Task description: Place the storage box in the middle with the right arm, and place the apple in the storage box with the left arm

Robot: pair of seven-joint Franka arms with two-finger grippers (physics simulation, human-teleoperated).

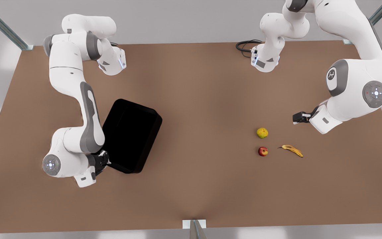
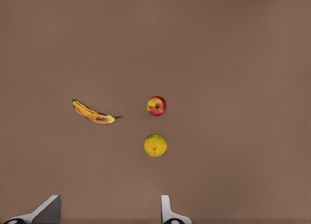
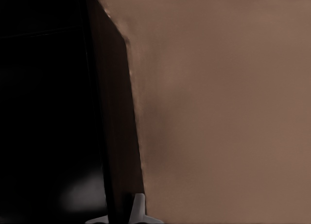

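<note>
The glossy black storage box lies askew on the table toward the front view's left. My right gripper is at its near corner; in the right wrist view it straddles the box wall, one pale finger pressed on the outer face and the other lost in the black interior. The small red apple rests on the table at the front view's right. My left gripper hovers open above and beside the fruits, holding nothing.
A yellow-green round fruit sits just beyond the apple, and a spotted banana lies beside it. A black cable coils by the far arm base. The brown table stretches between box and fruits.
</note>
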